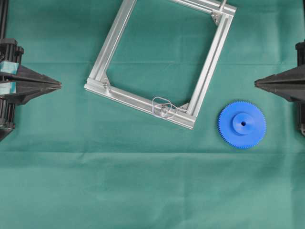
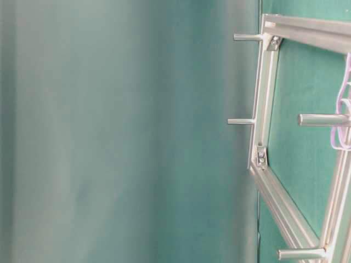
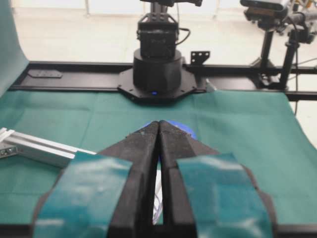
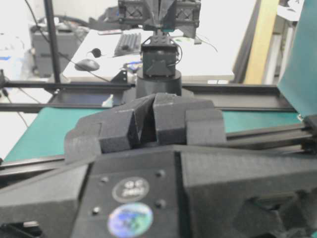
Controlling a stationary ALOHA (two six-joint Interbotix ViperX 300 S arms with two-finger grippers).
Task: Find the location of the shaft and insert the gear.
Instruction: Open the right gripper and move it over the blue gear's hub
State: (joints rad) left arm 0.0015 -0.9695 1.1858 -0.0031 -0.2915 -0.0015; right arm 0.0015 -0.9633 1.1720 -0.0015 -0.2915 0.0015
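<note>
The left gripper (image 1: 60, 85) and right gripper (image 1: 256, 82) both have their fingers pressed together, empty, at opposite table edges. The gear (image 1: 242, 124) lies flat on the green cloth (image 1: 143, 191), just beside the frame (image 1: 209, 71), whose near rail carries the shaft (image 1: 163, 109).
</note>
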